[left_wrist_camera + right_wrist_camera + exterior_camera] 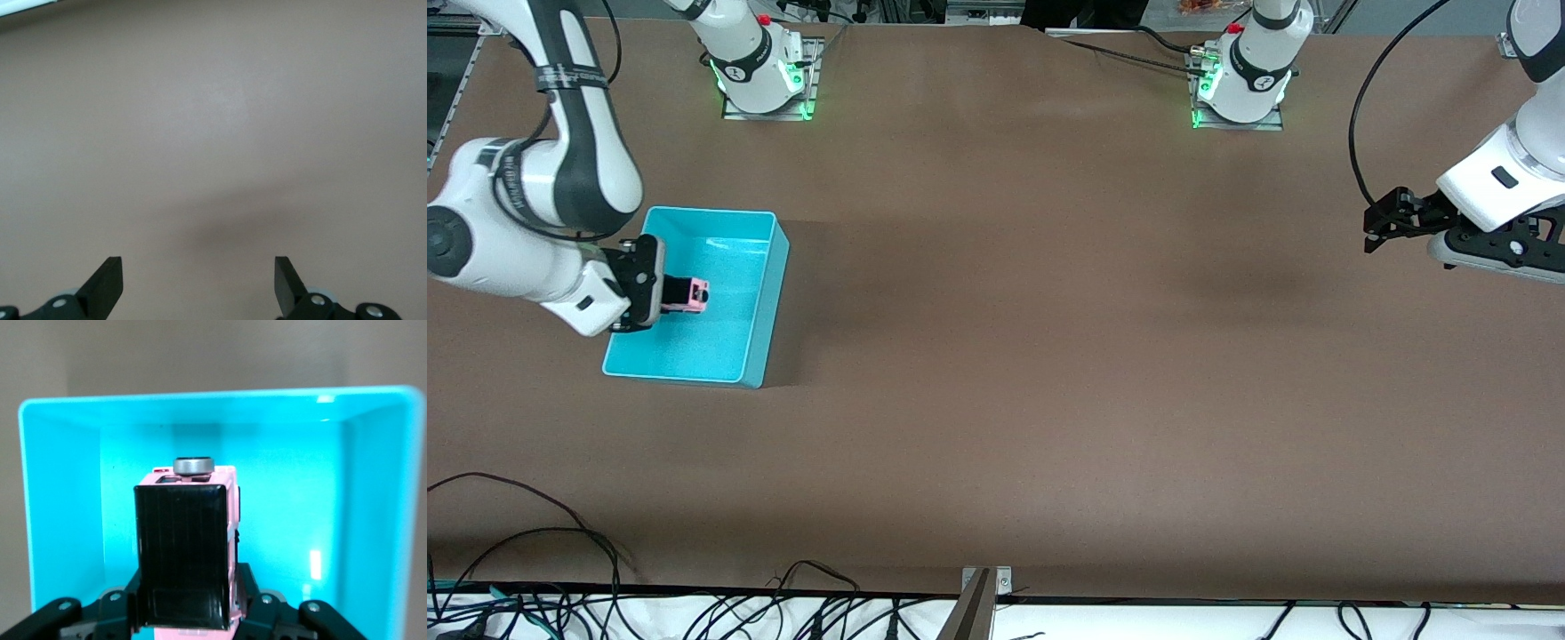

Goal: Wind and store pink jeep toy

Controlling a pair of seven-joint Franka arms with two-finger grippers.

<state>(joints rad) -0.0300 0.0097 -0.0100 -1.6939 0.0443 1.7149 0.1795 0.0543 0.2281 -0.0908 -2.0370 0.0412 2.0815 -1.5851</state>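
Two white robot arms with dark grey joints
Black two-finger grippers, looping black cables, and green lights glowing at both bases.

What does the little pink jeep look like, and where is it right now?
The pink jeep toy is a tiny boxy car that looks like plastic, with a shiny black roof panel and a round grey spare wheel on one end. The right hand is shut on it, its fingers pressing the sides, holding it over the cyan bin near the right arm's end of the table. Nothing else touches it.
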